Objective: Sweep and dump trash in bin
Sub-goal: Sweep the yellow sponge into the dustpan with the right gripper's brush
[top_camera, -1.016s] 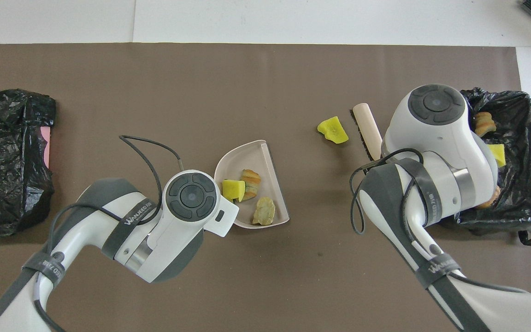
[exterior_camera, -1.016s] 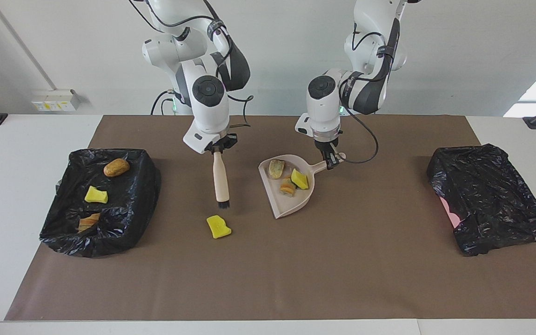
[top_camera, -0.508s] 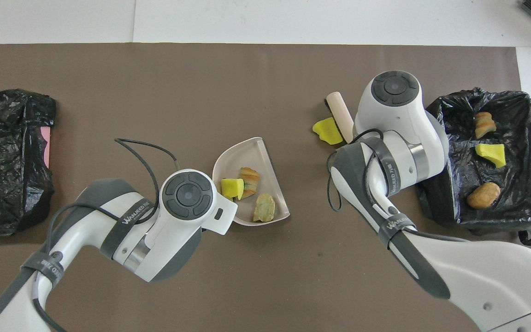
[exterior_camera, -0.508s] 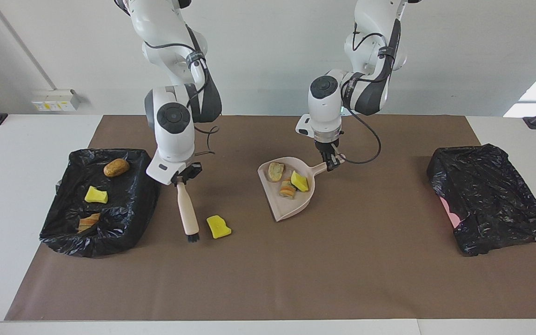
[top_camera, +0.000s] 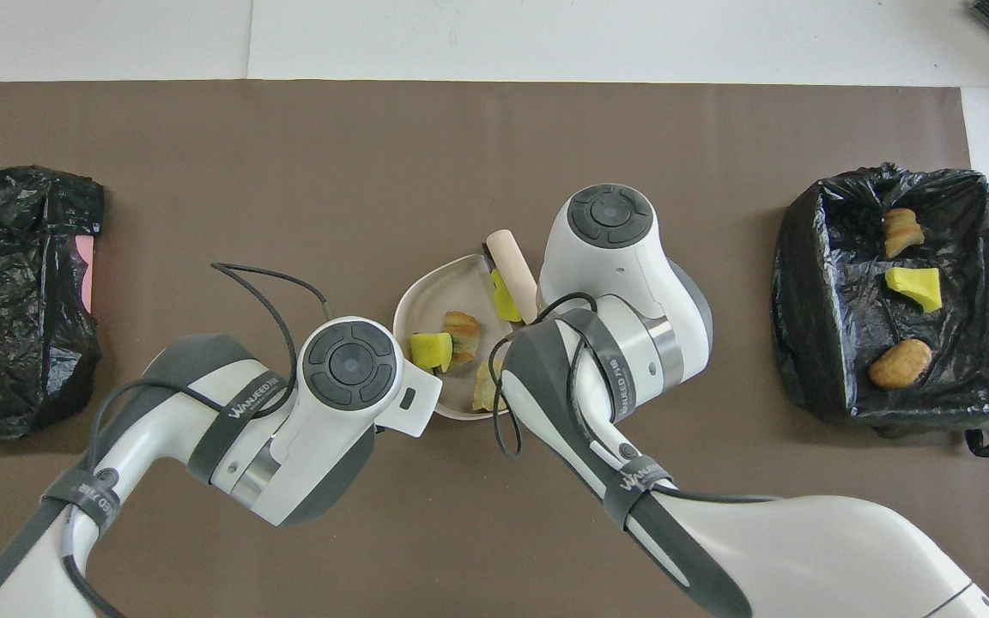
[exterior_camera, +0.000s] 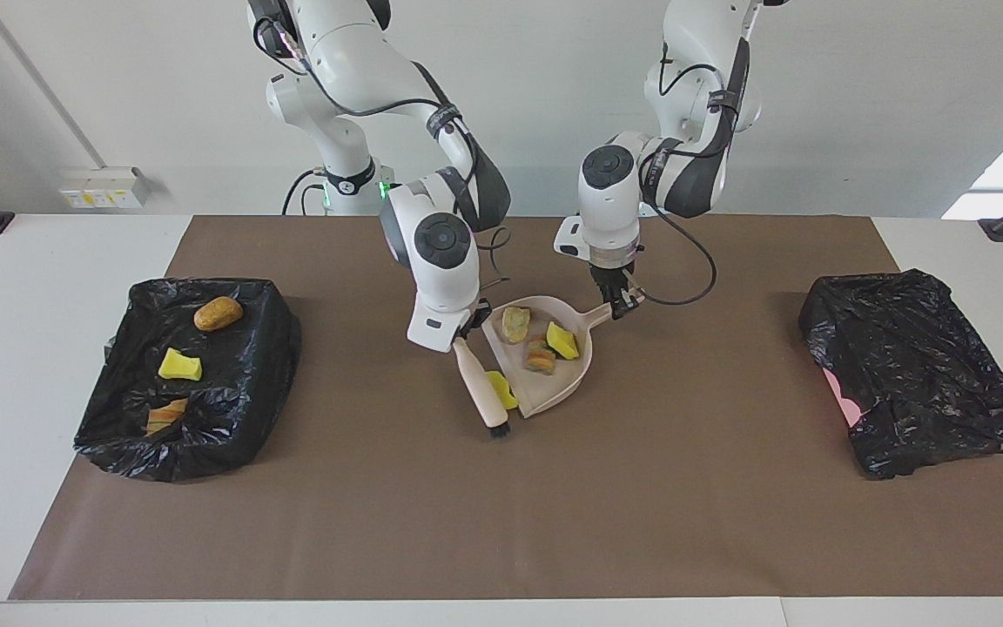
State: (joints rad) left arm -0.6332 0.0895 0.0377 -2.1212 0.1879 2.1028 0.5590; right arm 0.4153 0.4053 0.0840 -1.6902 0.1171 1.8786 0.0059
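Mid-desk, the right claw [exterior_camera: 464, 335], clamped on the brush [exterior_camera: 482, 392], presses the last loose yellow chunk [exterior_camera: 501, 388] against the lip of the dustpan [exterior_camera: 564, 376] that the left claw [exterior_camera: 621, 300] grips by its handle; next I judge a short push to get it in, then carrying the pan to the open bin [exterior_camera: 245, 396] at the right arm's end.

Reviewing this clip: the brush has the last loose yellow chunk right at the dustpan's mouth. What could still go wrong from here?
1. The yellow chunk sits at the lip of the dustpan, wedged against the brush held by the right gripper; it may slip out sideways instead of riding in.
2. A harder push could shift the pan, held only at its handle by the left gripper, and jostle the three pieces inside.
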